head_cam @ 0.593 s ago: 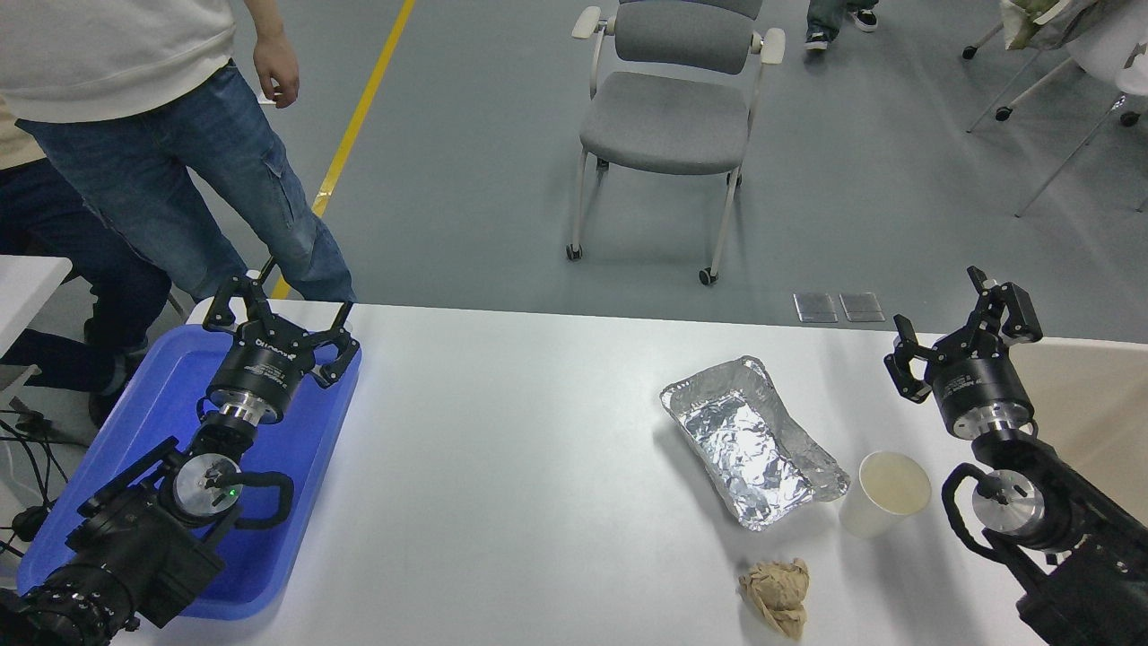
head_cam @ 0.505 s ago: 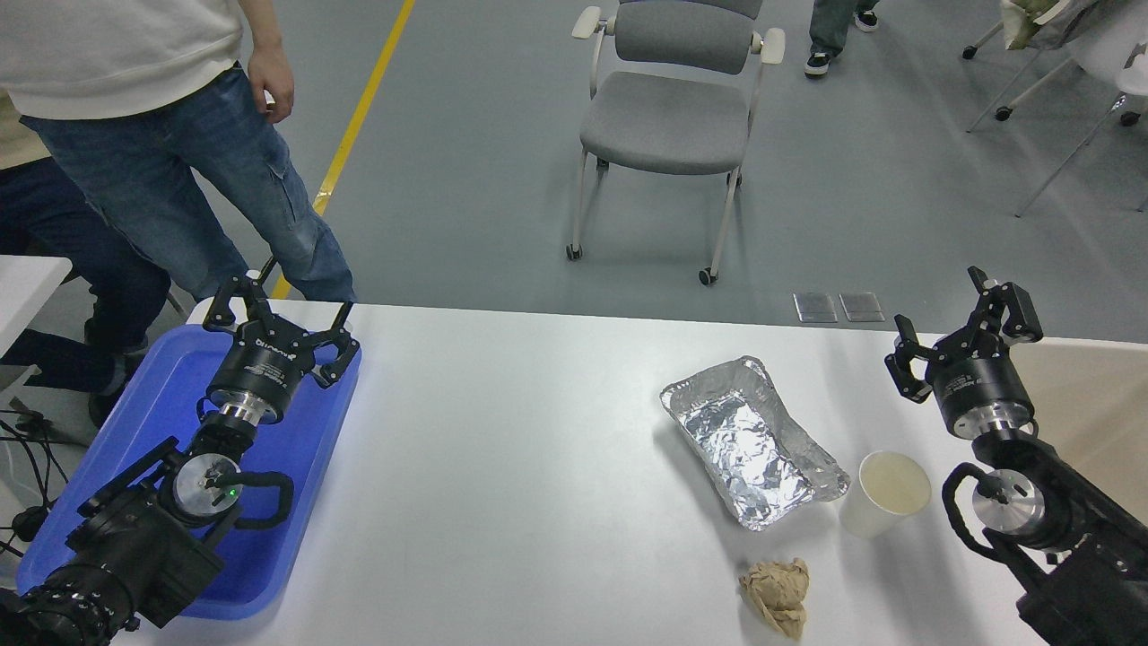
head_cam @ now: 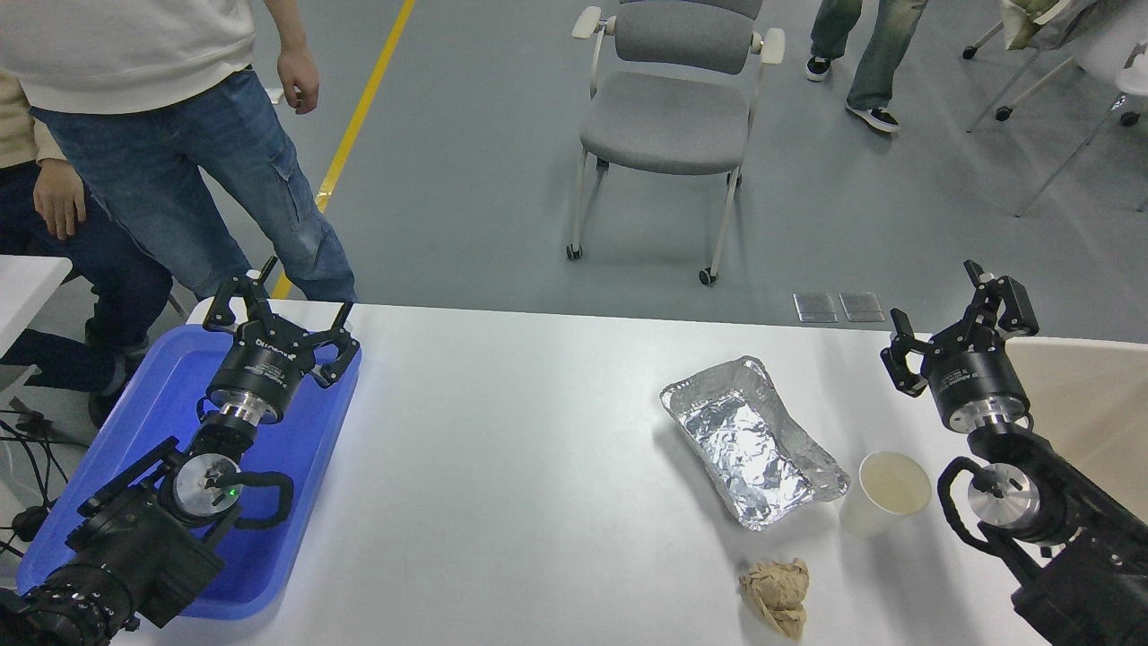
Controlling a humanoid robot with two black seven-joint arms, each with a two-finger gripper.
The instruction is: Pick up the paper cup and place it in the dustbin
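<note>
The white paper cup (head_cam: 884, 493) stands upright on the table, its cream inside showing, just right of the foil tray. My right gripper (head_cam: 952, 312) is open and empty, held above the table's far right edge, well beyond the cup. The beige dustbin (head_cam: 1090, 395) shows at the right edge, partly behind my right arm. My left gripper (head_cam: 278, 314) is open and parked over the blue tray at the lower left.
A crinkled silver foil tray (head_cam: 752, 441) lies left of the cup. A crumpled brown paper ball (head_cam: 777, 594) sits near the front edge. The blue plastic tray (head_cam: 143, 422) lies under my left arm. People stand at the far left; a grey chair (head_cam: 673, 117) stands beyond the table.
My right gripper has shifted slightly up and left. The people at the far side have moved; one person's legs have come further into view at the top right.
</note>
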